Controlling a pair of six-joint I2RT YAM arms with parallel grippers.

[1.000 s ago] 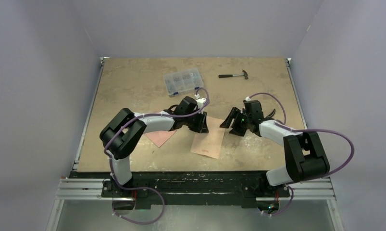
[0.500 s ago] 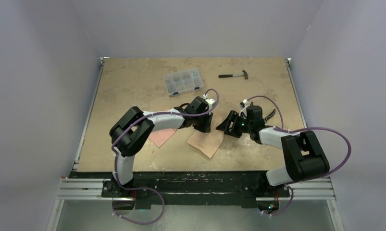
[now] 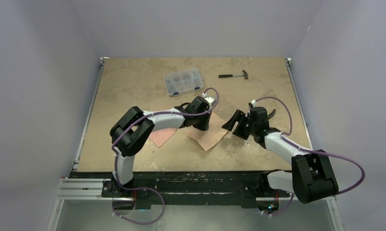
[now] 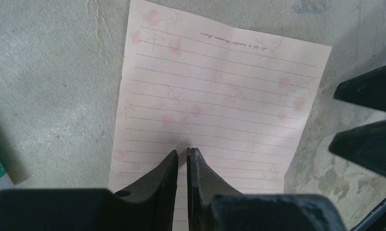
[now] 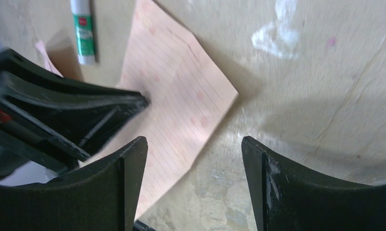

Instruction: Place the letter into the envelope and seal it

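At the left, the envelope point(image 3: 162, 136) is lying on the desk point(image 3: 133, 86), half under the left arm and untouched. Just to its right, the left claw point(image 4: 181, 155) is clenched, its tips pressing down on the near part of the letter point(image 4: 215, 96) and dragging it. Over the last second the sheet has been swinging from nearly square with the desk edge to a diagonal. The right claw point(image 5: 193, 149) is released, hanging wide beside the letter's right edge after drawing back slightly. The sheet is probably being lined up for a pickup, and insertion is not yet beginning.
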